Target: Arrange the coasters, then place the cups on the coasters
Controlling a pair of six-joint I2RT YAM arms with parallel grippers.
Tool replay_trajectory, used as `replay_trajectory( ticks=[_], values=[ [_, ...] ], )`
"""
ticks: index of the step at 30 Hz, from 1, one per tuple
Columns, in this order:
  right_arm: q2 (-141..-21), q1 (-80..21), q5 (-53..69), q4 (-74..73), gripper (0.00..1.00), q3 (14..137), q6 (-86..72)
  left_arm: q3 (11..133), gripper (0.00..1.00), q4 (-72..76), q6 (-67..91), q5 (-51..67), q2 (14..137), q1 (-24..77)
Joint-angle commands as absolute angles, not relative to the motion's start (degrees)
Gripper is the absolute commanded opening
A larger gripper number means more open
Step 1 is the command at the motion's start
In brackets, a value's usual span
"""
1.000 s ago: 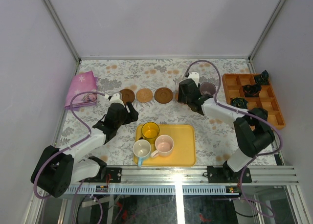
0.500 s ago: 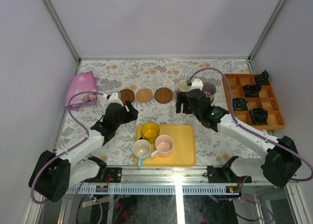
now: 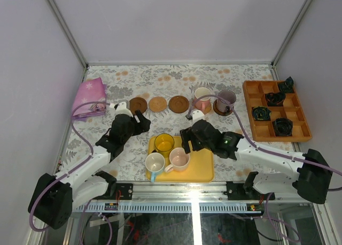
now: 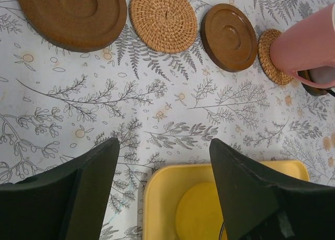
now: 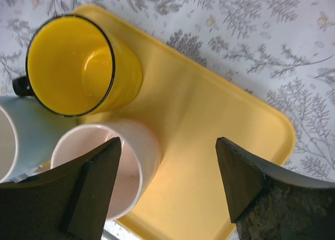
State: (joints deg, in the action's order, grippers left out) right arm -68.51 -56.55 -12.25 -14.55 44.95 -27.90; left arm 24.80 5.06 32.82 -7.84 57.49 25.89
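Observation:
Three bare coasters lie in a row: dark brown (image 3: 139, 104) (image 4: 73, 12), woven tan (image 3: 158, 104) (image 4: 163, 19), dark brown (image 3: 178, 103) (image 4: 229, 36). To their right a pink cup (image 3: 202, 99) (image 4: 309, 48) stands on a tan coaster (image 4: 272, 56), and a grey-purple cup (image 3: 226, 100) stands on a dark one. The yellow tray (image 3: 200, 167) (image 5: 209, 145) holds a yellow cup (image 3: 164, 143) (image 5: 73, 64), a pink cup (image 3: 179, 159) (image 5: 104, 166) and a white-and-blue cup (image 3: 155, 163) (image 5: 21, 140). My right gripper (image 3: 187, 142) (image 5: 168, 145) hangs open over the tray, one finger above the pink cup's rim. My left gripper (image 3: 133, 122) (image 4: 163, 187) is open and empty, left of the tray.
An orange compartment tray (image 3: 247, 98) with small black ring-shaped objects stands at the back right. A folded pink cloth (image 3: 88, 98) lies at the back left. Walls close in the table on three sides.
My right gripper opened, left the pink cup standing on its coaster, and swung forward and left to the yellow tray. The left arm shifted only slightly.

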Motion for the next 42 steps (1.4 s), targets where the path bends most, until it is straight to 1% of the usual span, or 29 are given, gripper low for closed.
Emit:
replay_trajectory(
  ticks=[1,5,8,12,15,18,20,22,25,30,31,33,34,36,37,42],
  values=[
    [-69.42,-59.80,-10.92,-16.04,0.76,44.34,-29.78,23.48,0.70,4.17,33.57,-7.53,55.50,26.28],
    [-73.03,-62.69,-11.37,-17.70,0.63,46.16,-29.88,23.21,0.70,3.80,33.98,-7.90,54.65,26.28],
    [-75.28,-64.50,-12.31,-20.98,0.47,48.27,-30.32,23.03,0.70,3.76,34.10,-8.21,54.38,26.24],
    [-76.96,-65.76,-14.04,-26.78,0.35,50.16,-31.84,22.65,0.70,3.81,34.34,-8.64,54.68,26.29],
    [-76.84,-66.00,-15.00,-29.12,0.21,50.34,-32.49,22.59,0.70,4.16,34.37,-8.64,55.20,26.28],
    [-77.00,-66.05,-18.90,-32.02,0.06,51.43,-32.30,22.55,0.70,4.35,34.37,-8.81,55.62,26.28],
    [-77.64,-66.03,-22.35,-33.63,0.00,52.68,-31.37,22.58,0.70,4.42,34.37,-8.89,55.73,26.28],
    [-78.43,-66.01,-25.97,-34.39,0.00,53.50,-29.60,22.53,0.70,4.53,34.37,-8.96,55.81,26.28],
    [-80.10,-66.01,-32.33,-34.29,0.04,54.82,-26.11,22.53,0.70,4.73,34.23,-8.97,55.97,26.28],
    [-83.79,-66.01,-40.86,-30.56,0.15,56.64,-19.39,22.58,0.70,4.88,34.19,-9.27,56.40,26.28],
    [-84.57,-66.01,-42.00,-29.52,0.21,56.91,-17.74,22.54,0.70,4.86,34.19,-9.25,56.50,26.28],
    [-86.00,-66.01,-43.69,-28.49,0.49,57.70,-16.23,22.72,0.70,4.71,34.19,-9.26,56.67,26.35],
    [-86.65,-66.03,-44.13,-28.34,0.59,58.11,-15.75,22.71,0.70,4.71,34.19,-9.13,56.63,26.33],
    [-87.52,-66.03,-45.20,-28.45,0.73,58.67,-15.62,22.68,0.70,4.59,34.19,-9.17,56.46,26.29],
    [-87.69,-66.02,-45.53,-28.54,0.77,58.87,-15.77,22.59,0.70,4.70,34.12,-9.22,56.42,26.31],
    [-84.73,-66.02,-46.22,-29.18,0.83,59.18,-19.29,22.63,0.70,5.17,34.10,-8.96,57.19,26.28]
  ],
)
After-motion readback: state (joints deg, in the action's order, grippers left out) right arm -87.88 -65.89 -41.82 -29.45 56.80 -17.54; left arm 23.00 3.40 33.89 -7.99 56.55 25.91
